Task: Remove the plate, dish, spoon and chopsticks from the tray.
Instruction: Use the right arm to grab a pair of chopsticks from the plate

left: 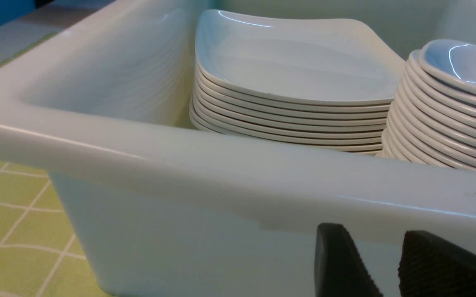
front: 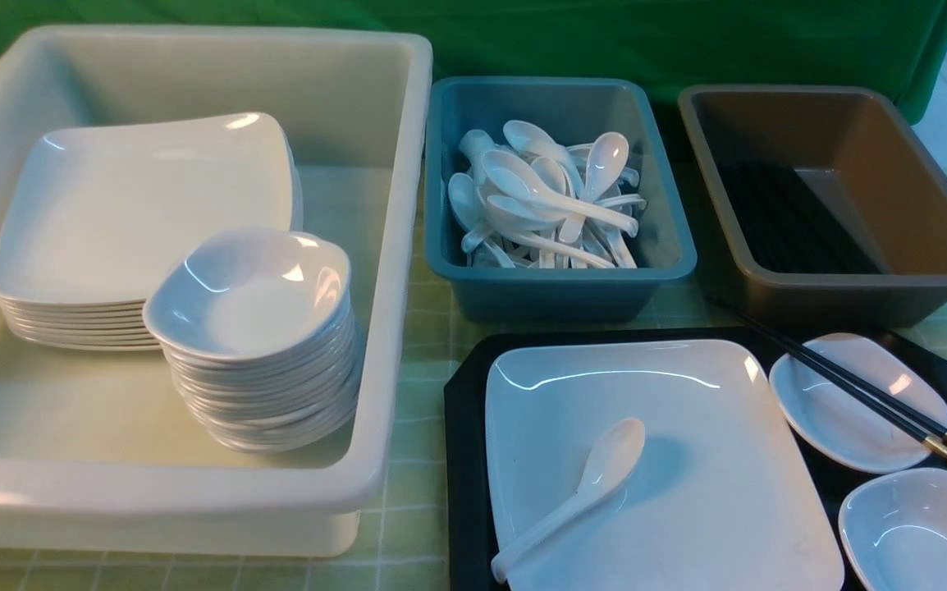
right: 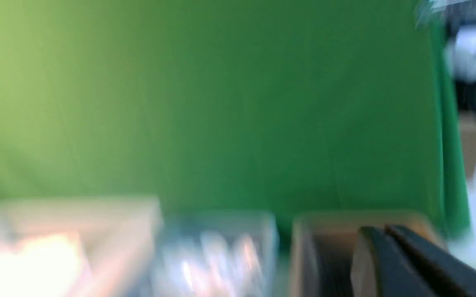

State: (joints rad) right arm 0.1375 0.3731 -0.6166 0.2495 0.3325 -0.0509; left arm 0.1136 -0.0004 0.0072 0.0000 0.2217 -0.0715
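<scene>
The black tray (front: 461,460) sits on the green checked table (front: 416,394), at the near right. It carries one large square plate (front: 687,460), one spoon (front: 588,484), two small dishes and one pair of chopsticks (front: 851,386). The spoon lies on the plate, bowl up. The chopsticks lie across the far dish (front: 826,427), their thin ends reaching toward the brown bin (front: 810,300). The near dish (front: 917,533) is bare.

Three bins stand beyond and beside the tray. The big white bin (front: 391,246) on the left holds two stacks: square plates (front: 137,205), nine or so, and small dishes (front: 252,295), a dozen or so. The teal bin (front: 555,283) holds a heap of white spoons (front: 547,197), too tangled to count. The brown bin has dark thin sticks along its floor, too dim to count.

The left pincer (left: 370,231) is spread with nothing between its fingers and faces the white bin's outer wall. The right pincer (right: 384,231), seen in a blurred view, is pressed together on nothing.
</scene>
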